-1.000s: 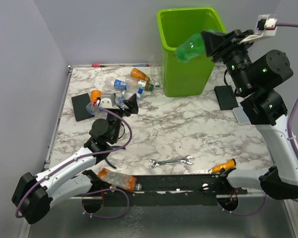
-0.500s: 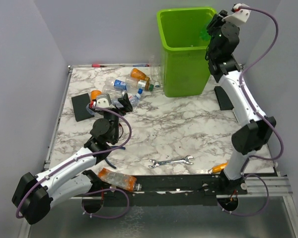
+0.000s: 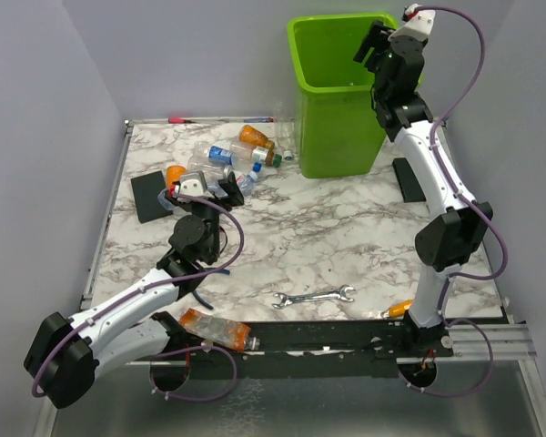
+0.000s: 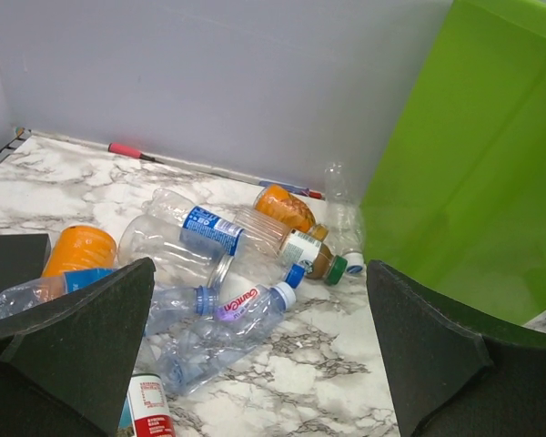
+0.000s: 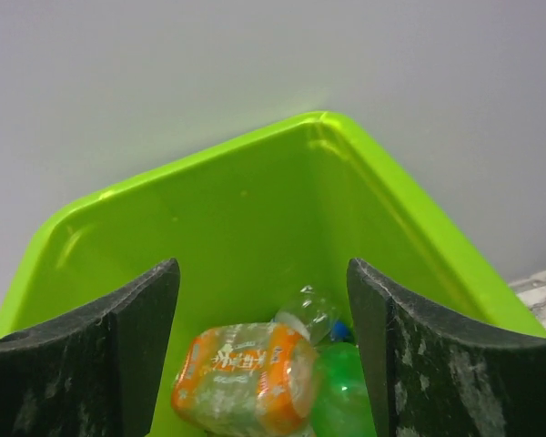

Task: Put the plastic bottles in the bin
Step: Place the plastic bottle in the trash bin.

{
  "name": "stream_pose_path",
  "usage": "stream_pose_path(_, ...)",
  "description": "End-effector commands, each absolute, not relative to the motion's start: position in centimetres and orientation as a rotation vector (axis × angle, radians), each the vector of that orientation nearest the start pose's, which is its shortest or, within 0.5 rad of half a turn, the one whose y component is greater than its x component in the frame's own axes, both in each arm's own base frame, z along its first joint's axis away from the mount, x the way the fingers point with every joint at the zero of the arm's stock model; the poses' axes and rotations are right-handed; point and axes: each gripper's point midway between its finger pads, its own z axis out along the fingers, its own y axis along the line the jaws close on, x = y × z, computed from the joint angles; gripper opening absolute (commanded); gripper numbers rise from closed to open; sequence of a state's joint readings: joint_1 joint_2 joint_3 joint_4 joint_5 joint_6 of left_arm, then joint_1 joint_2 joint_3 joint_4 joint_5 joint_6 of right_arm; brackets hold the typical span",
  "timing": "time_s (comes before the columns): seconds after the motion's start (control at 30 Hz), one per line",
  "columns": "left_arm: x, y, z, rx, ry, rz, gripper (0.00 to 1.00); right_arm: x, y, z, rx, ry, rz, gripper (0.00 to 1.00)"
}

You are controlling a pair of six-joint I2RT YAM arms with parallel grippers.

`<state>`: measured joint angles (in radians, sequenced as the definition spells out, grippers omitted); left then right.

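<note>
The lime-green bin (image 3: pixel 338 123) stands at the back of the table. My right gripper (image 3: pixel 373 45) hangs open over its mouth with nothing between the jaws. In the right wrist view my right gripper (image 5: pixel 264 350) looks down into the bin (image 5: pixel 237 218). There lie an orange-labelled bottle (image 5: pixel 241 378), a green bottle (image 5: pixel 346 396) and a clear one (image 5: pixel 308 314). Several plastic bottles (image 3: pixel 235 157) lie in a heap at the back left. My left gripper (image 3: pixel 234 188) is open just in front of them. In the left wrist view a clear blue-capped bottle (image 4: pixel 227 323) lies ahead of my left gripper (image 4: pixel 259 364).
A crushed orange bottle (image 3: pixel 216 328) lies at the near edge by the left arm's base. A silver wrench (image 3: pixel 314 297) and an orange-handled screwdriver (image 3: pixel 402 309) lie near the front. Black pads sit at the left (image 3: pixel 150 196) and beside the bin (image 3: pixel 411 179).
My right arm swung down over the bin and its jaws opened; the green bottle it held now lies in the bin. The left arm has hardly moved.
</note>
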<state>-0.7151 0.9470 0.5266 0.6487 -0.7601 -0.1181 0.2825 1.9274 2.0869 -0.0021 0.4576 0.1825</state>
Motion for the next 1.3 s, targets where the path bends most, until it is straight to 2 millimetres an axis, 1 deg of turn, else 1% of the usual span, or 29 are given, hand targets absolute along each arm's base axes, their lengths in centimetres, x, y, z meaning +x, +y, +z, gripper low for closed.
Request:
stream_pose_path(0.0, 32.3, -12.4, 28.3, -0.221, 1.407, -0.166, 0.99, 56.0, 11.4, 48.6, 0.234, 1.389, 0.196, 0.79)
stream_pose_path(0.07, 32.4, -12.4, 28.2, -0.216, 1.409, -0.164, 0.99, 55.0, 12.3, 50.3, 0.209, 1.364, 0.268, 0.82)
stream_pose_path(0.13, 32.4, -12.4, 28.1, -0.213, 1.413, -0.159, 0.99, 53.5, 13.5, 52.7, 0.174, 1.326, 0.367, 0.84)
stream_pose_path(0.2, 32.5, -12.5, 27.9, -0.207, 1.419, -0.158, 0.99, 51.4, 14.7, 55.4, 0.129, 1.281, 0.476, 0.86)
stream_pose_path(0.23, 32.6, -12.6, 27.7, -0.204, 1.422, -0.157, 0.99, 50.0, 15.5, 56.7, 0.102, 1.259, 0.533, 0.87)
stream_pose_path(0.3, 32.7, -12.8, 27.5, -0.201, 1.427, -0.157, 0.99, 47.0, 17.3, 58.5, 0.03, 1.227, 0.639, 0.87)
stream_pose_path(0.33, 32.7, -12.8, 27.4, -0.2, 1.431, -0.158, 0.99, 45.3, 18.3, 59.2, -0.014, 1.216, 0.692, 0.88)
stream_pose_path(0.4, 32.9, -13.1, 27.1, -0.194, 1.445, -0.158, 0.99, 41.8, 19.9, 59.3, -0.096, 1.208, 0.791, 0.88)
stream_pose_path(0.43, 32.9, -13.1, 26.9, -0.191, 1.452, -0.156, 0.99, 40.2, 20.7, 58.5, -0.143, 1.225, 0.834, 0.87)
stream_pose_path(0.47, 33.0, -13.1, 26.7, -0.19, 1.46, -0.146, 0.99, 38.3, 21.3, 58.2, -0.191, 1.211, 0.874, 0.87)
stream_pose_path(0.5, 33.1, -13.0, 26.5, -0.191, 1.467, -0.133, 0.99, 36.7, 21.8, 57.1, -0.234, 1.227, 0.909, 0.87)
stream_pose_path(0.53, 33.2, -12.9, 26.2, -0.194, 1.474, -0.115, 0.99, 34.5, 22.0, 56.3, -0.27, 1.234, 0.944, 0.87)
stream_pose_path(0.57, 33.3, -12.7, 26.0, -0.195, 1.481, -0.096, 0.99, 33.0, 22.2, 54.7, -0.289, 1.26, 0.973, 0.87)
stream_pose_path(0.6, 33.3, -12.4, 25.8, -0.198, 1.487, -0.074, 0.99, 31.8, 22.3, 52.6, -0.297, 1.3, 0.999, 0.87)
stream_pose_path(0.67, 33.3, -12.0, 25.3, -0.2, 1.502, -0.03, 0.99, 30.2, 22.3, 47.8, -0.289, 1.398, 1.039, 0.87)
stream_pose_path(0.7, 33.3, -11.7, 24.9, -0.197, 1.521, -0.002, 0.99, 29.7, 22.2, 44.9, -0.271, 1.461, 1.05, 0.87)
stream_pose_path(0.73, 33.4, -11.6, 25.0, -0.205, 1.534, 0.012, 0.99, 29.0, 22.0, 42.5, -0.255, 1.51, 1.058, 0.87)
stream_pose_path(0.77, 33.3, -11.4, 24.1, -0.197, 1.593, 0.053, 0.99, 28.6, 21.7, 39.7, -0.23, 1.572, 1.058, 0.86)
stream_pose_path(0.8, 33.3, -11.3, 23.9, -0.211, 1.632, 0.069, 0.99, 28.2, 21.5, 37.1, -0.205, 1.631, 1.063, 0.86)
stream_pose_path(0.87, 33.4, -11.0, 22.9, -0.237, 1.723, 0.083, 0.99, 27.2, 21.1, 33.0, -0.165, 1.71, 1.072, 0.85)
stream_pose_path(0.9, 33.4, -10.7, 22.3, -0.256, 1.766, 0.07, 0.99, 26.6, 20.9, 31.3, -0.143, 1.743, 1.081, 0.85)
stream_pose_path(0.93, 33.3, -10.4, 21.2, -0.289, 1.817, 0.051, 0.99, 26.0, 20.8, 28.7, -0.121, 1.792, 1.093, 0.85)
stream_pose_path(1.0, 33.0, -9.3, 19.6, -0.345, 1.894, 0.025, 0.99, 25.2, 20.7, 26.5, -0.098, 1.823, 1.117, 0.85)
stream_pose_path(1.07, 32.6, -8.2, 18.0, -0.399, 1.964, 0.005, 0.99, 24.6, 20.7, 24.9, -0.091, 1.852, 1.135, 0.85)
stream_pose_path(1.13, 32.2, -7.3, 16.1, -0.45, 2.034, -0.009, 0.99, 24.4, 20.7, 23.6, -0.089, 1.886, 1.129, 0.85)
stream_pose_path(1.2, 31.8, -6.7, 13.6, -0.51, 2.119, -0.017, 0.99, 24.4, 20.6, 22.8, -0.091, 1.915, 1.114, 0.85)
stream_pose_path(1.27, 31.4, -6.7, 11.4, -0.547, 2.193, -0.036, 0.99, 24.6, 20.7, 22.2, -0.096, 1.94, 1.104, 0.85)
